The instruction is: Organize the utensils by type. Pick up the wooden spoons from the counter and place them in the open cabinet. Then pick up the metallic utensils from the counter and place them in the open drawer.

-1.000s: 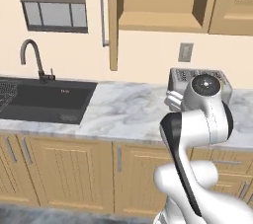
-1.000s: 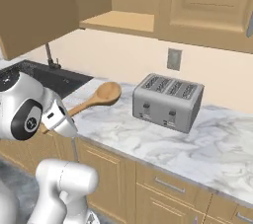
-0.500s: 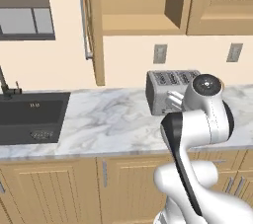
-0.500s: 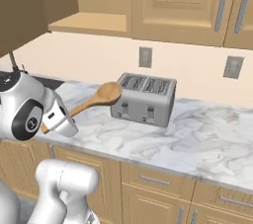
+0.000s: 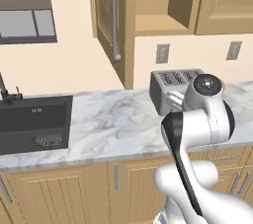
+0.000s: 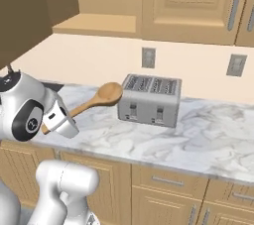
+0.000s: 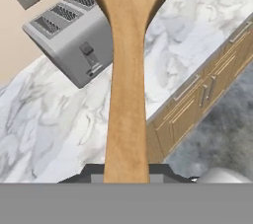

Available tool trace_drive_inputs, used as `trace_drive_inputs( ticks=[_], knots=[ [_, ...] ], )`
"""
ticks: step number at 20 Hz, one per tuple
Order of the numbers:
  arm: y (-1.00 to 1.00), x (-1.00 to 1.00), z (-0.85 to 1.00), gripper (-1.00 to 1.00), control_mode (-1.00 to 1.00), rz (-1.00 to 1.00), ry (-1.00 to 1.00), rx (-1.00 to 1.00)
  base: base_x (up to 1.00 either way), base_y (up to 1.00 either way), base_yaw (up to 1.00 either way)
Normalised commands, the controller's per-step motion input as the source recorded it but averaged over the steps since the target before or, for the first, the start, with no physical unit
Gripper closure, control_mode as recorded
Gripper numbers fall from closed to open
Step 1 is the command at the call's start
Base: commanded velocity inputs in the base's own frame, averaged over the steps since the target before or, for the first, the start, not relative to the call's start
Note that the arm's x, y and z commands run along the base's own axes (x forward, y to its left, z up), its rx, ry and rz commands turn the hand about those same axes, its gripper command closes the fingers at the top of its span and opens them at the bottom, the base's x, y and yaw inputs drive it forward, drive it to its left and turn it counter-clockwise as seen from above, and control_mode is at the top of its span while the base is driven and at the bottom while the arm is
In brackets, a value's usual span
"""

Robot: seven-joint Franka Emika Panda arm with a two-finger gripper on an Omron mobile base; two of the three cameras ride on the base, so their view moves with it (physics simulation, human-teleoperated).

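Observation:
My gripper (image 6: pixel 69 115) is shut on the handle of the large wooden spoon (image 6: pixel 98 98) and holds it in the air above the counter (image 6: pixel 198 137), its oval bowl pointing toward the toaster. In the hand view the spoon (image 7: pixel 127 85) runs straight up from between the fingertips of the gripper (image 7: pixel 126 172), over the marbled counter (image 7: pixel 44 124). The open cabinet (image 5: pixel 158 18) is on the wall above, its panelled door (image 5: pixel 109 16) swung out to the left; its shelf (image 6: pixel 96 23) appears at upper left in the right base view.
A silver toaster (image 6: pixel 151 99) stands on the counter by the wall, just behind the spoon's bowl; it is also seen as toaster (image 5: pixel 170 86) and toaster (image 7: pixel 74 40). A dark sink (image 5: pixel 34 122) with a faucet (image 5: pixel 5 90) lies to the left. Closed wall cabinets (image 6: pixel 193 3) hang to the right.
Both base views have shifted: the base has driven to the right along the counter, so the sink and the toaster slid left. The spoon stays in the gripper.

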Motion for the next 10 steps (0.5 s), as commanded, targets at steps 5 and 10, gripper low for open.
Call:
trace_drive_inputs(
  ticks=[5,10],
  knots=[
    [0.00,0.00,0.00,1.00,1.00,0.00,0.00,0.00,0.38,0.34,-0.10],
    [0.00,0.00,0.00,1.00,1.00,0.00,0.00,0.00,0.35,0.28,-0.06]
  ],
)
